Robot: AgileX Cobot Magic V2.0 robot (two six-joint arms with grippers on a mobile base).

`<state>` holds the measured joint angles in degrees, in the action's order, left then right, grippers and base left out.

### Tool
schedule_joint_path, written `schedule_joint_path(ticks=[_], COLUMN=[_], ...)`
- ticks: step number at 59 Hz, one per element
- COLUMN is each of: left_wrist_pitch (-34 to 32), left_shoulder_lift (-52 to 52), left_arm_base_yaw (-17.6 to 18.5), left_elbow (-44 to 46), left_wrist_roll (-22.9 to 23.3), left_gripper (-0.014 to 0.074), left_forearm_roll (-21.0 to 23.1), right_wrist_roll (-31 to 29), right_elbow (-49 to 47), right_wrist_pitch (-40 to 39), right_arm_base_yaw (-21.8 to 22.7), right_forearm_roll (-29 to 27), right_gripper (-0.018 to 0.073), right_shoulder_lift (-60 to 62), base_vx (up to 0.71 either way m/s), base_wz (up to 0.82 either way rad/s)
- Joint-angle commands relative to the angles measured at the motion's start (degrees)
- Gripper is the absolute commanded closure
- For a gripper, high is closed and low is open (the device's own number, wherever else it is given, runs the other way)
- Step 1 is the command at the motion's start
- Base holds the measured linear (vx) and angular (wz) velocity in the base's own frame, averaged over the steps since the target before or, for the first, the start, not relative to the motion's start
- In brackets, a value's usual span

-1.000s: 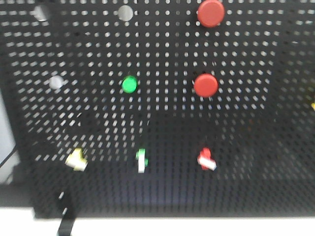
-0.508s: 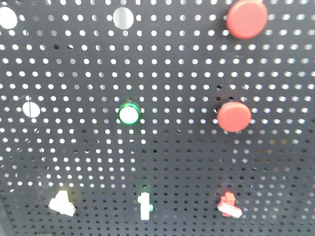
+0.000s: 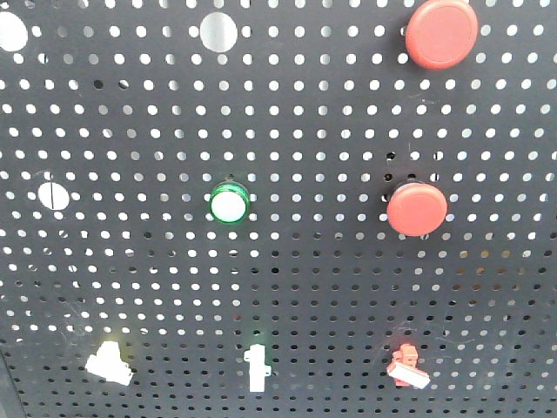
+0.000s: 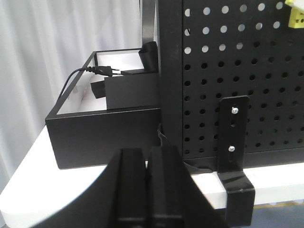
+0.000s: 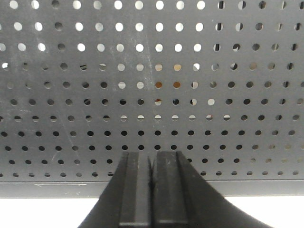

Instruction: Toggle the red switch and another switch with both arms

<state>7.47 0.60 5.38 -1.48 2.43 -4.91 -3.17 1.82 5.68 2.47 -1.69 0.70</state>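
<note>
On the pegboard (image 3: 324,300), the red switch (image 3: 406,366) is seen below and to the right of the green-ringed button (image 3: 229,203). The pale white switch (image 3: 109,362) is set below that button, to its left. The left gripper (image 4: 148,190) and the right gripper (image 5: 152,190) are both clenched, with nothing grasped.

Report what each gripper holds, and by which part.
Nothing is held. The left gripper and the right gripper are both shut with nothing between their fingers, facing the pegboard.
</note>
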Motion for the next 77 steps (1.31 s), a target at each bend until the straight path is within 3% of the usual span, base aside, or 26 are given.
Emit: schedule_joint_path(ticks=[1, 11, 27, 34, 39, 49, 55, 63, 77], left_wrist_pitch=[-4.4, -10.5, -15.9, -23.5, -20.3, -7.5, -4.7, -6.3, -17.0], left_shoulder_lift=[1.1, 1.1, 1.1, 1.1, 0.9, -6.1, -14.5, -24.0, -31.1], left_arm_base_yaw=[0.0, 0.0, 0.0, 0.0, 0.0, 0.0, 0.0, 0.0, 1.6], left_elbow=[-1.1, -1.1, -0.5, 0.3, 5.1, 19.2, 25.8, 29.4, 29.5], left_wrist_roll=[0.0, -2.0, -1.8, 4.5, 9.8, 7.3, 7.0, 7.0, 7.1], left_gripper=[0.0594, 0.0594, 0.0594, 0.0594, 0.0594, 0.0594, 0.0594, 0.0594, 0.0594], left_forearm_roll=[0.1, 0.1, 0.2, 3.3, 3.8, -4.8, -5.9, -5.9, -6.1], right_wrist_roll=[-0.3, -0.4, 3.6, 5.5, 5.5, 4.9, 2.6, 2.4, 3.2], right_elbow=[0.3, 0.2, 0.2, -1.6, -5.0, -17.6, -25.4, -30.8, -31.4], right_wrist_pitch=[-5.4, -5.7, -16.3, -16.4, -12.9, -3.3, 0.1, 0.5, -0.1], right_arm_base_yaw=[0.4, 0.4, 0.4, 0.4, 0.4, 0.4, 0.4, 0.4, 0.4], right_forearm_roll=[0.4, 0.4, -1.6, -1.2, -0.5, -0.2, -0.1, -0.2, -3.8], right_gripper=[0.0565, 0.0565, 0.0565, 0.0565, 0.0565, 0.0565, 0.0565, 0.0565, 0.0565], right_shoulder_lift=[0.6, 0.6, 0.6, 0.6, 0.6, -3.5, -9.5, -16.5, -21.2], base_vx=[0.00, 0.00, 0.00, 0.00, 0.00, 0.00, 0.00, 0.00, 0.00], base_wz=[0.00, 0.00, 0.00, 0.00, 0.00, 0.00, 0.00, 0.00, 0.00])
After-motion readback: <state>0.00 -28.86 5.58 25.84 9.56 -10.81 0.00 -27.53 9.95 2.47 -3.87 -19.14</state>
